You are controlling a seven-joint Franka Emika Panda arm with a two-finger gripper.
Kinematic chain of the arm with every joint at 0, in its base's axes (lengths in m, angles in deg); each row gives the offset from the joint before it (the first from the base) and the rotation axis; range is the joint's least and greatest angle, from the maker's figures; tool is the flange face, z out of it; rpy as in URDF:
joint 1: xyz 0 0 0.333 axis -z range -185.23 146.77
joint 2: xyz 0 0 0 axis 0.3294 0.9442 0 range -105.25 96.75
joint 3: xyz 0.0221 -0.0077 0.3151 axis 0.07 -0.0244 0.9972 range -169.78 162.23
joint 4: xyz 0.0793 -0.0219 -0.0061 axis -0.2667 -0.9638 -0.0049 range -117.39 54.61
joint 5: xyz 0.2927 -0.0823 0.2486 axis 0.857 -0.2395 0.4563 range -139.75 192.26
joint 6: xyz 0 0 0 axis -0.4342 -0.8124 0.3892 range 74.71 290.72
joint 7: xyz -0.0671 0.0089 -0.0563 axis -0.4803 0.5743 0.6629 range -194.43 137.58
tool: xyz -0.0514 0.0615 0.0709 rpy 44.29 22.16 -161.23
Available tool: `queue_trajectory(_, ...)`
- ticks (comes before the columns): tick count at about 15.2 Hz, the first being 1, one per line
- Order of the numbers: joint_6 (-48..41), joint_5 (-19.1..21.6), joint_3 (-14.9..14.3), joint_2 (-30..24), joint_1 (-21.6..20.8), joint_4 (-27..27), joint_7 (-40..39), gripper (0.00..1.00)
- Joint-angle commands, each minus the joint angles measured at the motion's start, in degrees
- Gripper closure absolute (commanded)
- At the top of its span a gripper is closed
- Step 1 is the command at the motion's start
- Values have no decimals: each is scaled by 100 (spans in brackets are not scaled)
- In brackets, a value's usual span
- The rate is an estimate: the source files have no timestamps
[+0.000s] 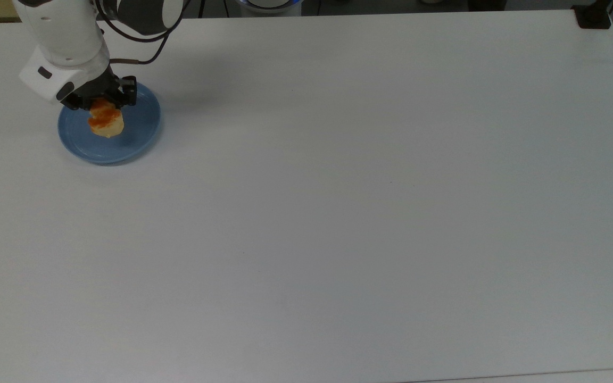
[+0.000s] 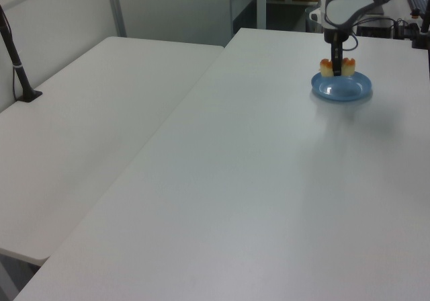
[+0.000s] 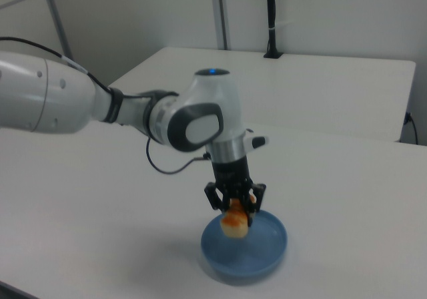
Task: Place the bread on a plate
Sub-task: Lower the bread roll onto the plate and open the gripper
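Note:
The bread, pale yellow with an orange-brown glazed top, is held in my gripper, which is shut on it. It hangs over the round light-blue plate near the table's far left corner in the top view. In the left view the bread sits low over the plate, with the gripper across its middle. The right view shows the bread just above the plate, under the gripper. Whether the loaf touches the plate I cannot tell.
The white table stretches wide to the top view's right and front. A second white table stands on the left view's left, with a black post clamped to it. A black cable loops beside the wrist.

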State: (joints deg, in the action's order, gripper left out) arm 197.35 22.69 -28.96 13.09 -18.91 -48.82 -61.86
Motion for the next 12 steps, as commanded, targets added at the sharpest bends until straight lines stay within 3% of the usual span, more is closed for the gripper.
queue_trajectory(1,747,75,-153,-38,4,-507,-199,55)
queue_trajectory(4,818,75,-153,59,4,-524,-190,52)
queue_trajectory(6,1011,75,-153,129,-5,-612,-137,29)
queue_trajectory(7,1064,75,-153,138,4,-621,-111,8)
queue_trajectory(8,1064,75,-153,138,-5,-621,-111,0)
queue_trajectory(12,1003,75,-153,112,-5,-612,-111,0)
